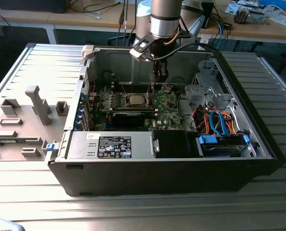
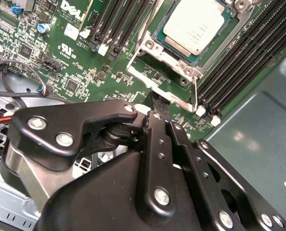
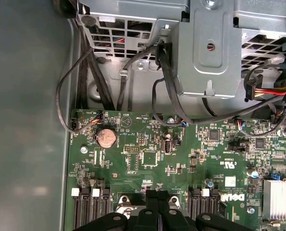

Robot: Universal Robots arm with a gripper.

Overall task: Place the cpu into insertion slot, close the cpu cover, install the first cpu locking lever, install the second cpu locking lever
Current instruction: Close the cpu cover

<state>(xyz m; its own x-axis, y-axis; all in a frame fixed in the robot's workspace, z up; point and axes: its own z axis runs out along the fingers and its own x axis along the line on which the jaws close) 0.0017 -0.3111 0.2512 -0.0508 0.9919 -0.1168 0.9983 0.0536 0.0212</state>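
The end effector (image 2: 157, 103) hangs low over the green motherboard (image 3: 147, 159), its fingers drawn narrow with no gap showing. Just beyond its tips the cpu (image 2: 196, 24) sits in the insertion slot (image 2: 157, 37), framed by the cpu cover (image 2: 167, 57).

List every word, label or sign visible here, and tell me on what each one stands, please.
On the motherboard, white logo letters: a maker's mark, left unquoted.
On the cpu, grey print: too faint to read.
On the grey metal box, a black label: too small to read.
Across the motherboard, white codes: too small to read.
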